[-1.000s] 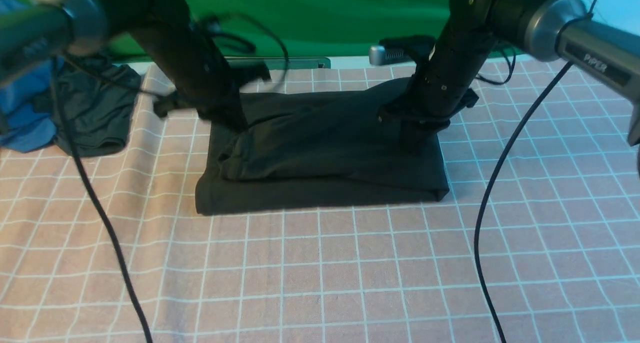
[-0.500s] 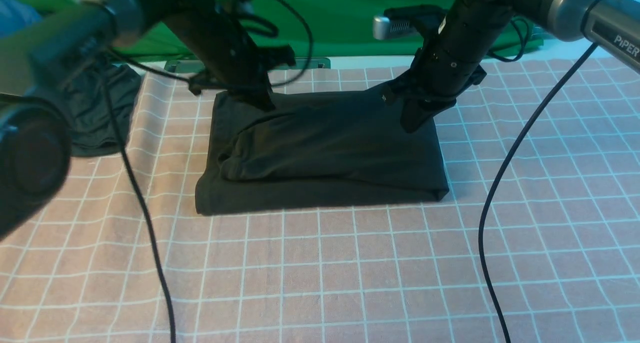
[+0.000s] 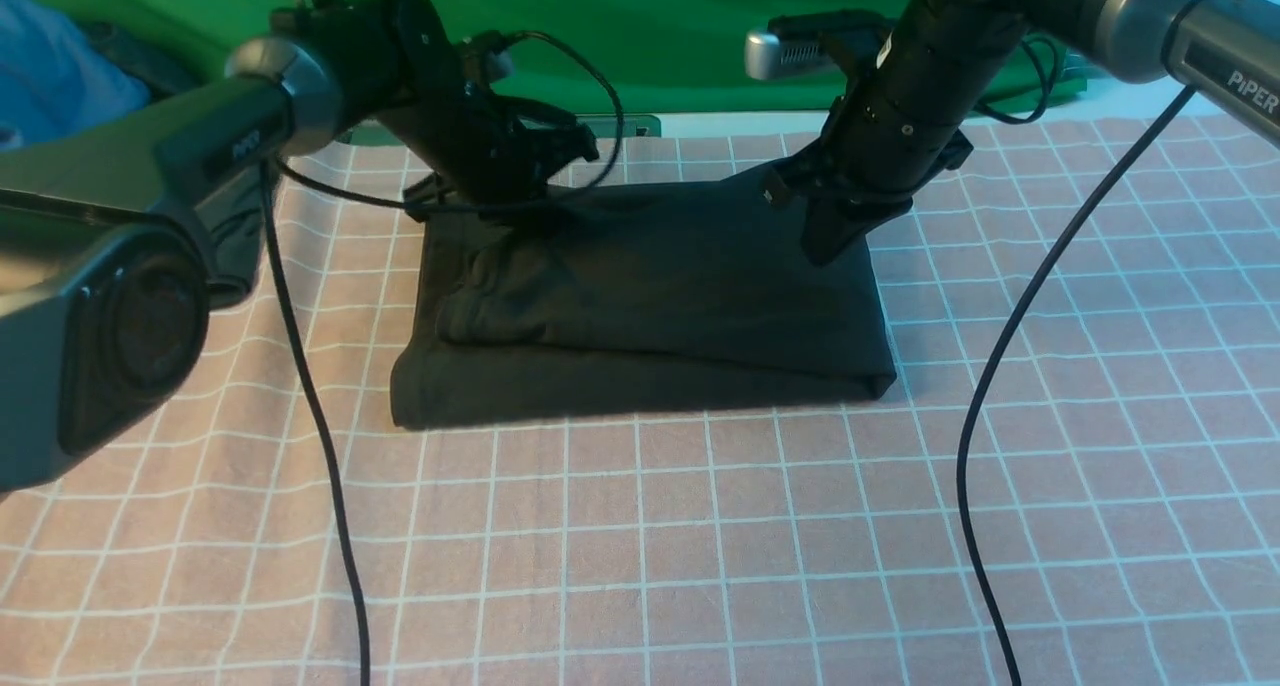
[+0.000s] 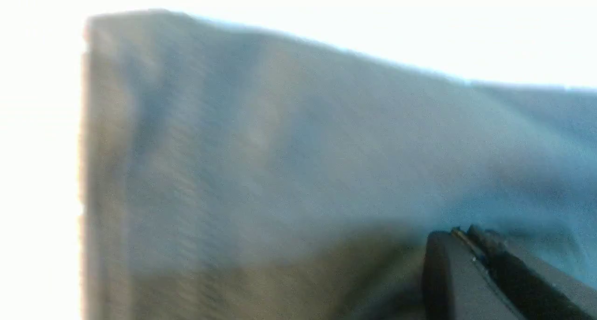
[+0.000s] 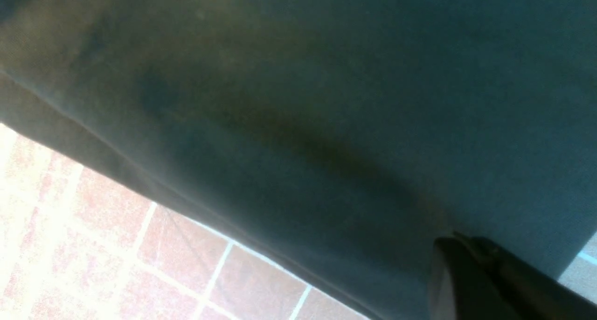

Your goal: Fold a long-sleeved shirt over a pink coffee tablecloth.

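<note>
- The black shirt (image 3: 640, 296) is lying folded into a thick rectangle on the pink checked tablecloth (image 3: 700, 526), in the far half of the cloth and roughly centred between the two arms.
- Its upper layer is sitting a little back from the near edge, so a strip of the lower layer is showing along the front.
- The left gripper (image 3: 515, 211) is pointing down at the far left corner of the shirt and touching the fabric or hanging just above it.
- In the left wrist view its fingers (image 4: 466, 273) are lying pressed together with no gap between them. Blur is hiding whether any fabric is caught between them.
- The right gripper (image 3: 828, 244) is tilting down over the far right part of the shirt, near its right edge.
- In the right wrist view the right gripper's fingers (image 5: 471, 282) are also showing as one closed dark shape over the shirt. I cannot tell if they are pinching cloth.
- That same view is showing the shirt's edge running across the pink squares.
- A green backdrop (image 3: 680, 36) is hanging behind the table, and a blue garment (image 3: 50, 76) is lying at the far left.
- A black cable (image 3: 320, 446) is trailing from each arm across the tablecloth.
</note>
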Robot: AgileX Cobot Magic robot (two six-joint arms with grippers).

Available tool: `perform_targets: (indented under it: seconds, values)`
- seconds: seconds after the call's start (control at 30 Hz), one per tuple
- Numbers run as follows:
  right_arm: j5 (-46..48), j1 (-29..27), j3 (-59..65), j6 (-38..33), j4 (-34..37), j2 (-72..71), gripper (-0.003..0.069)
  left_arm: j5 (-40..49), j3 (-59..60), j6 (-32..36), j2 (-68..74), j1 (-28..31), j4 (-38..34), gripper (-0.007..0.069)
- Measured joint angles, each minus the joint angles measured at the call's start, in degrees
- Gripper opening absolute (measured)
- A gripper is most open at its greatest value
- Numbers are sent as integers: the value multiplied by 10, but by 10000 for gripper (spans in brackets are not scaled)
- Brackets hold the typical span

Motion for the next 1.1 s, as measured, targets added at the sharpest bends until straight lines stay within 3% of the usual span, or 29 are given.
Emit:
perform_targets:
  seconds: [0.33, 0.5, 0.73, 0.9, 1.1]
  values:
    - [0, 0, 0, -1, 0, 0, 38, 8, 0, -13, -3, 35, 2, 13]
    - [0, 0, 0, -2, 0, 0, 38, 75, 0, 57, -32, 34, -17, 13]
    - [0, 0, 0, -2, 0, 0, 38, 149, 0, 68, -46, 33, 36, 21]
    - [0, 0, 0, -2, 0, 0, 38, 158, 0, 63, -46, 33, 53, 138]
    - [0, 0, 0, -2, 0, 0, 38, 158, 0, 60, -30, 33, 48, 344]
